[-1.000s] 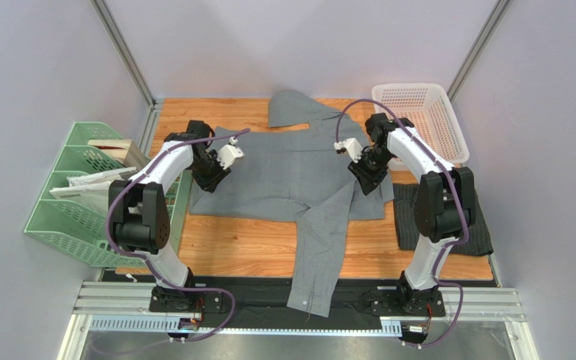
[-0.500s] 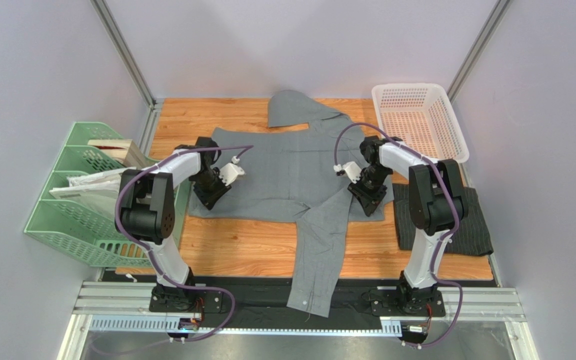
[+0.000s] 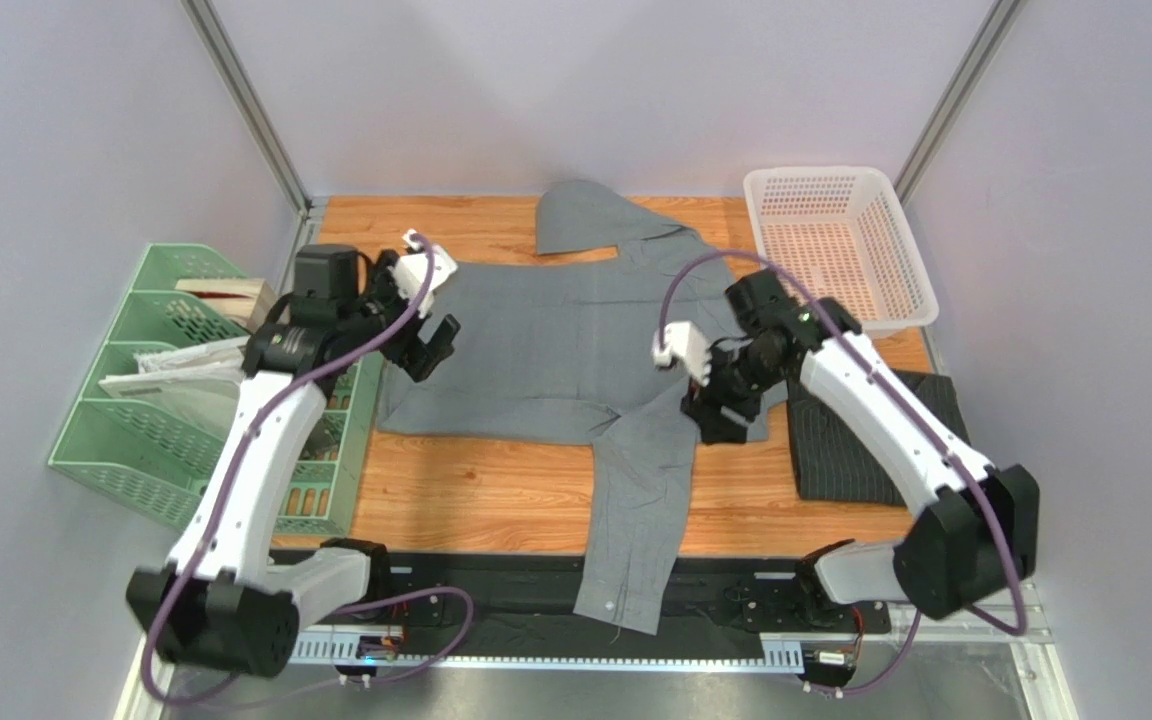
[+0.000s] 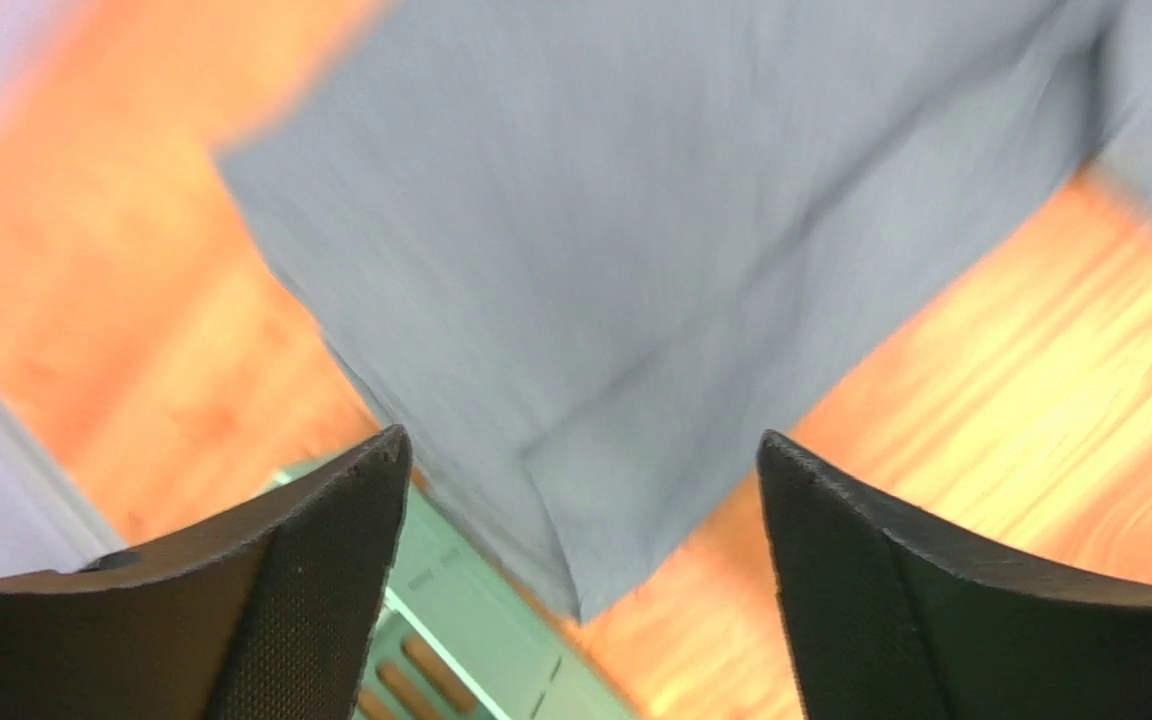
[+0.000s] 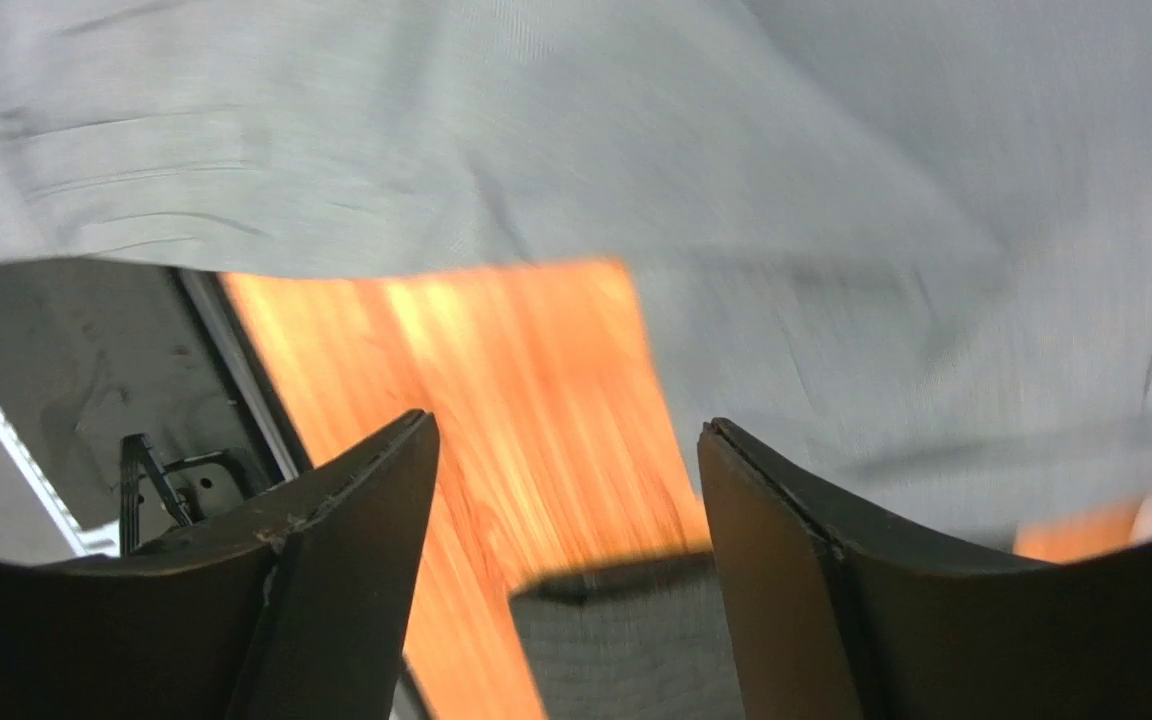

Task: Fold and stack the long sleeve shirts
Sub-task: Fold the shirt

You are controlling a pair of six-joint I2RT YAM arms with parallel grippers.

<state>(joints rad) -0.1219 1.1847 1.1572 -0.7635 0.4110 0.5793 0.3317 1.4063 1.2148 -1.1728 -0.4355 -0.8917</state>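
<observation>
On table (image 3: 492, 495): grey shirt (image 3: 567, 338) is lying spread flat, one sleeve trailing over the near edge; charcoal shirt (image 3: 835, 462) is lying folded at right. Left gripper (image 3: 437, 339) and right gripper (image 3: 705, 416) are hovering wide open, empty, over grey shirt's sides.

Wrist views motion-blurred; grey shirt (image 4: 642, 255) cut off at 12 o'clock in the left one. Overhead, right arm (image 3: 898, 428) hides a band across the charcoal shirt (image 3: 835, 462).

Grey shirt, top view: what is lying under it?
The wooden table shows around the grey shirt, so it lies on that. Anything between cloth and table is covered. Whether its right edge overlaps the dark shirt cannot be told.
</observation>
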